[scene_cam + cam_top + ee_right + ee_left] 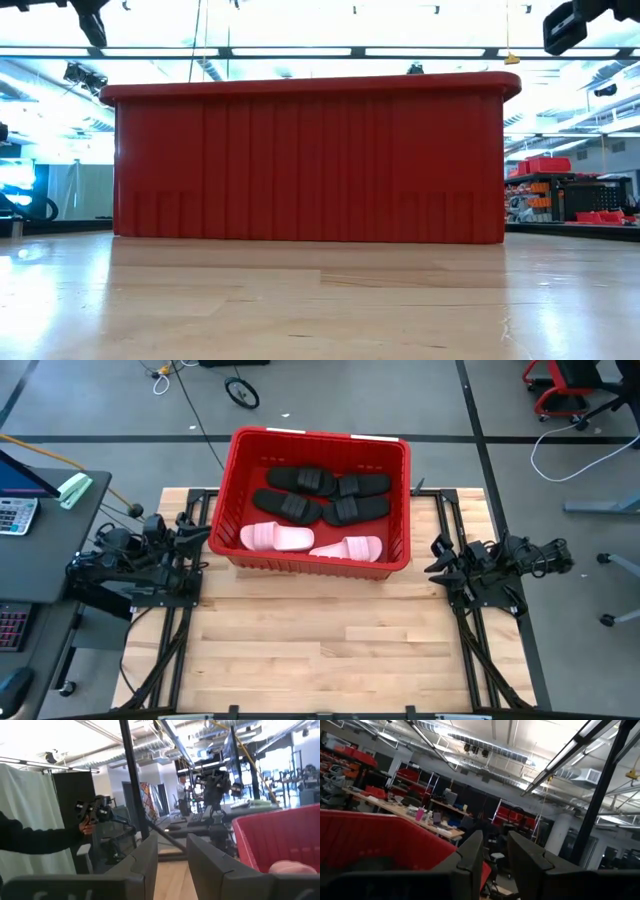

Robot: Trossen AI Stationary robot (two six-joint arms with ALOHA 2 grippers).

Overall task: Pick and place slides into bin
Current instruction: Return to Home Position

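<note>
Six slides (277, 538) lie in the red bin (320, 436) on the bench (320, 645); left hand (197, 536) and right hand (443, 557) flank it, narrowly parted.

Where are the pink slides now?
In the high view, both pink slides lie inside the red bin, along its front wall, beside the black slides.

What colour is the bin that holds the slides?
Red, walls and rim alike; the bin shows best in the high view.
</note>
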